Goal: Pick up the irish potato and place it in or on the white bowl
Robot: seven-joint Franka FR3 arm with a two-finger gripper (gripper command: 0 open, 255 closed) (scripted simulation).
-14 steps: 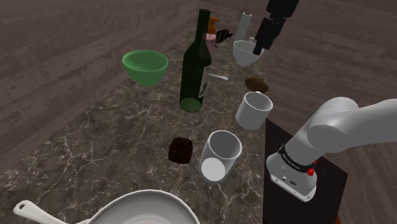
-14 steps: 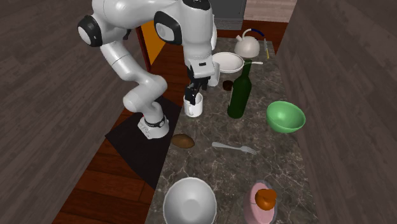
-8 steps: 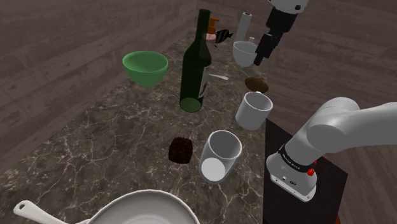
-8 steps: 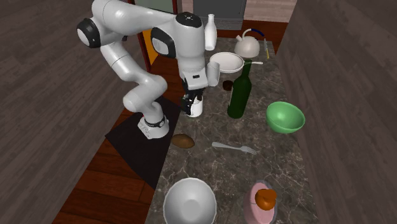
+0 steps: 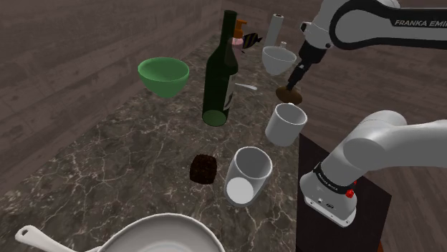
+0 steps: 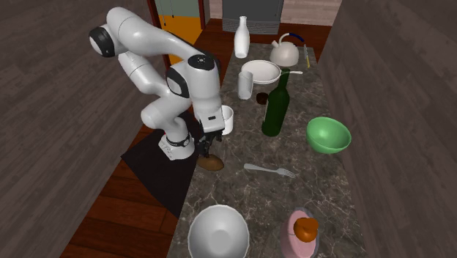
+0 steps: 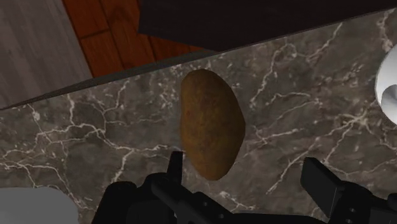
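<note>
Directly beneath the gripper (image 7: 247, 167), the brown potato (image 7: 212, 124) lies on the dark marbled counter (image 7: 95, 127), close to the counter's edge. The wrist view shows the two black fingers (image 7: 175, 164) standing well apart and gripping nothing. The potato sits just ahead of them, nearer one finger than the other, and neither appears to touch it.

By my reading the task is barely under way. The hand is lined up for the grasp, but the closing, the lift and the carry to the white bowl (image 5: 276, 59), a little beyond the hand, are all left to do.

In the shoulder view the forearm reaches in from the upper right, and the gripper (image 5: 293, 84) points steeply down just above the potato (image 5: 290, 94). In the second exterior view the arm folds low, its wrist bent over the potato (image 6: 212, 163).
</note>
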